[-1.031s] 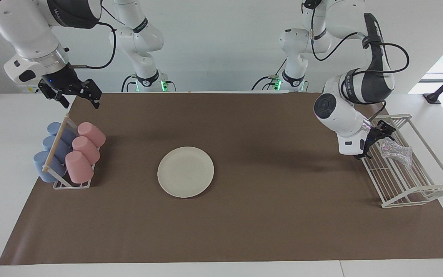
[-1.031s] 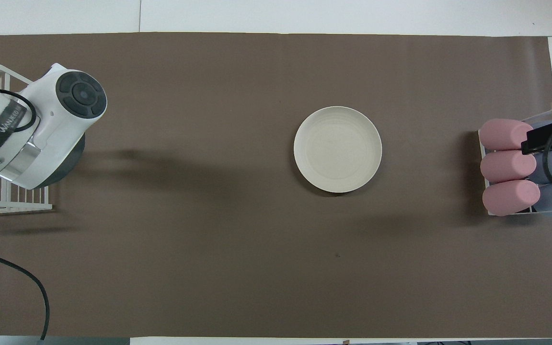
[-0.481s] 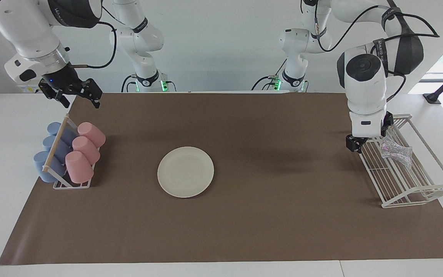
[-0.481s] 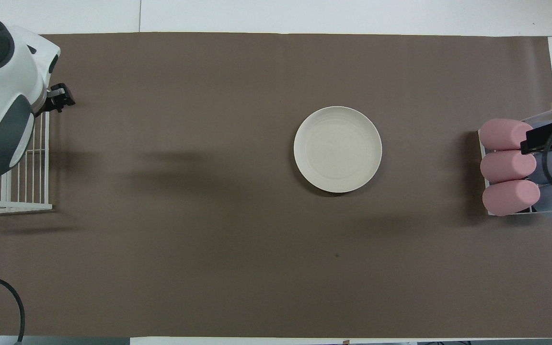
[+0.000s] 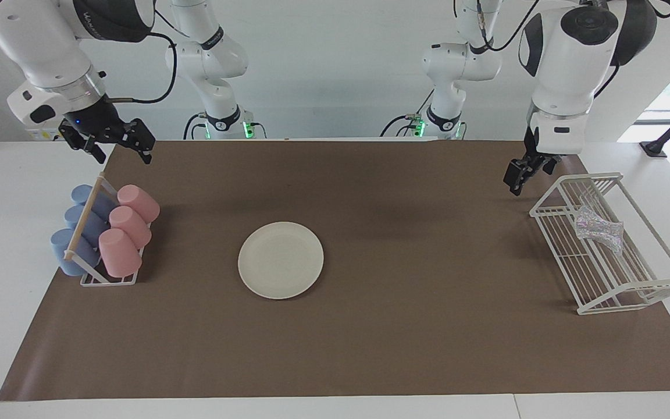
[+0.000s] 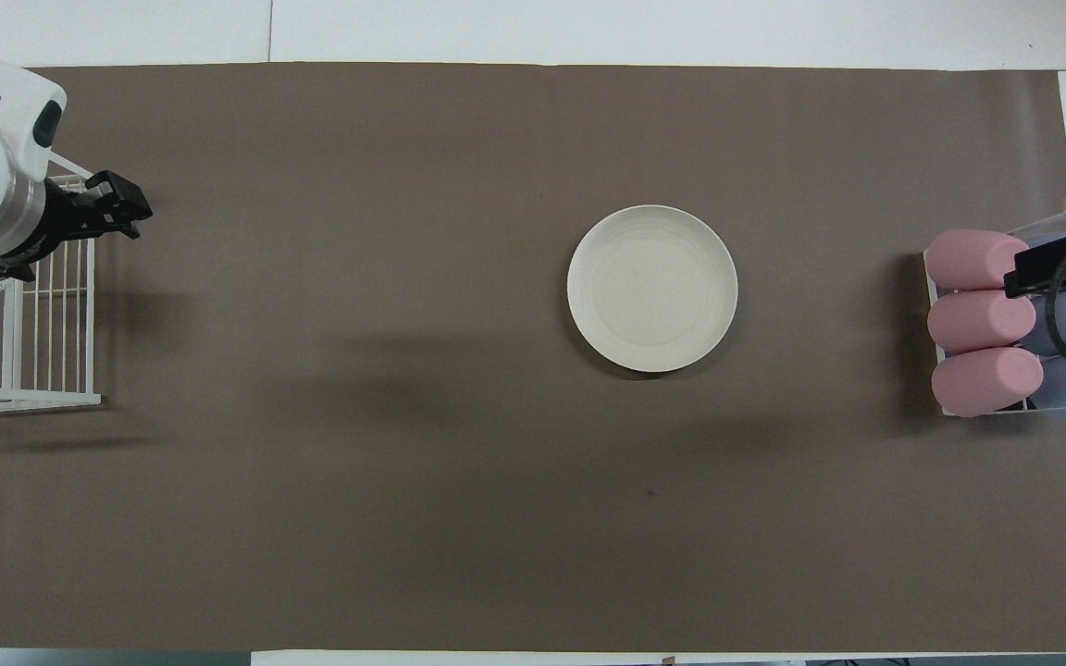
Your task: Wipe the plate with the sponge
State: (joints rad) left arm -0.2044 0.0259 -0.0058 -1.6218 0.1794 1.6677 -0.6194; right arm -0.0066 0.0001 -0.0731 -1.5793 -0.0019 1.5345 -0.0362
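The cream-white plate (image 5: 281,260) (image 6: 652,289) lies flat in the middle of the brown mat. The silvery, bow-tie-shaped sponge (image 5: 599,230) rests inside the white wire rack (image 5: 602,279) at the left arm's end of the table; in the overhead view the arm hides nearly all of it. My left gripper (image 5: 526,174) (image 6: 115,205) hangs open and empty in the air over the mat, beside the rack's corner and apart from the sponge. My right gripper (image 5: 121,152) (image 6: 1051,264) waits open and empty, raised over the cup rack.
A small cup rack (image 5: 108,280) with three pink cups (image 5: 128,224) and several blue cups (image 5: 94,227) lying on their sides stands at the right arm's end. The brown mat (image 5: 405,326) covers most of the white table.
The left arm has risen and straightened, lifting its gripper from the wire rack's edge beside the sponge to above the mat. The sponge stays in the rack. The right arm has not moved.
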